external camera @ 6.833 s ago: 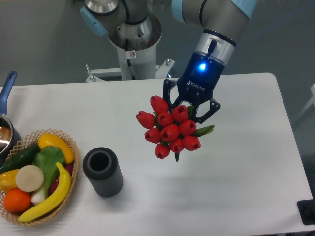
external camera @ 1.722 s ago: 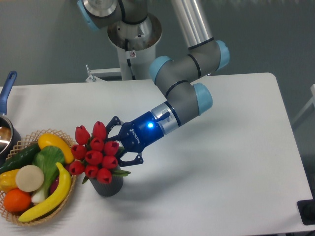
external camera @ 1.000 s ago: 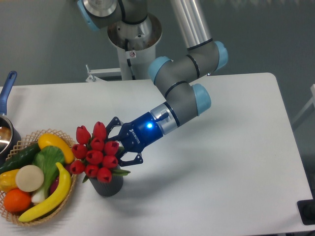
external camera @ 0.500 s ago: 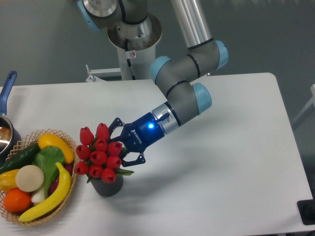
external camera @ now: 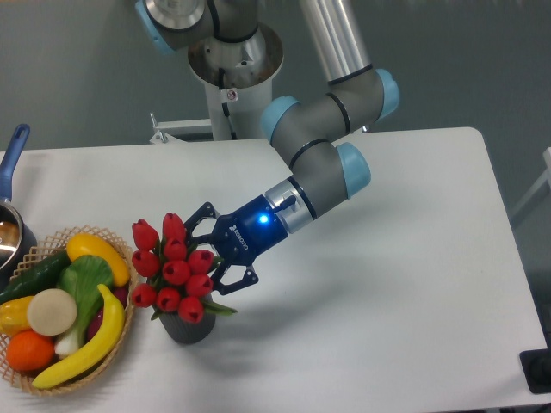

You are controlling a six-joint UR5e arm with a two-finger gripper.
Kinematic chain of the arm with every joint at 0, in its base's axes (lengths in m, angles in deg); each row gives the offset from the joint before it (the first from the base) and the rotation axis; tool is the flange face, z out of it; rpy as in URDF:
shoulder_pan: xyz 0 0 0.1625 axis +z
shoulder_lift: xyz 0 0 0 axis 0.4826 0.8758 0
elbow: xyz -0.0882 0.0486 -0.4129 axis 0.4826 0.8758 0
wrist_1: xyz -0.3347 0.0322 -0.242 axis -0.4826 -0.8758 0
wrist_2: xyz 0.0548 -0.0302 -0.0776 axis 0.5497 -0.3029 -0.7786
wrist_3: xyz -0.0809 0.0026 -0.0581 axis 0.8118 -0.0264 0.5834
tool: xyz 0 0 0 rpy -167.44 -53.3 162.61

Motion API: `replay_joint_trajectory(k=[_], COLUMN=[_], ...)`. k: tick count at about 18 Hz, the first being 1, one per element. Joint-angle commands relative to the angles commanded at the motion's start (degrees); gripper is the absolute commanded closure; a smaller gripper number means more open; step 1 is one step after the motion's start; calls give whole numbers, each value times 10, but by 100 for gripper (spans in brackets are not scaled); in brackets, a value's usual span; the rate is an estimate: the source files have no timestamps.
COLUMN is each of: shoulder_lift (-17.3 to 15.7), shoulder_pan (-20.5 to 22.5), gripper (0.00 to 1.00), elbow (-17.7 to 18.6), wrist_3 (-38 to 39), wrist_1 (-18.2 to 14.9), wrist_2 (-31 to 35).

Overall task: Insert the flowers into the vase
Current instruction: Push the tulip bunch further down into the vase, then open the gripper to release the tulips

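Observation:
The flowers (external camera: 172, 274), a tight bunch of glossy red tulip buds with green leaves, stand over the mouth of the vase (external camera: 188, 329), with their stems reaching down into it. The vase is a small dark ribbed cylinder on the white table, and only its lower wall shows under the buds. My gripper (external camera: 212, 257) comes in from the right, tilted low, with its black fingers (external camera: 205, 212) on either side of the bunch just behind the buds. It is opening to let go of the stems, which the buds hide.
A wicker basket (external camera: 122, 249) of toy fruit and vegetables stands just left of the vase, nearly touching the bunch. A blue-handled pot (external camera: 12, 146) sits at the left edge. The robot base (external camera: 232, 77) rises behind the table.
Since the oldest frame I carried the flowers from mid-table down to the vase. In the last second the bunch has only shifted slightly over the vase mouth, tilting a little more upright.

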Motion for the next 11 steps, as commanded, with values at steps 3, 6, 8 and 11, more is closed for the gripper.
replay_joint_trajectory(k=[3, 6, 8, 11], shoulder_lift=[-1, -5, -17, -41], shoulder_pan=[1, 5, 11, 20], gripper=[0, 0, 0, 0], elbow=[1, 0, -1, 0], wrist_3=[1, 1, 1, 1], wrist_1=[-1, -1, -1, 1], wrist_2=[3, 3, 8, 92])
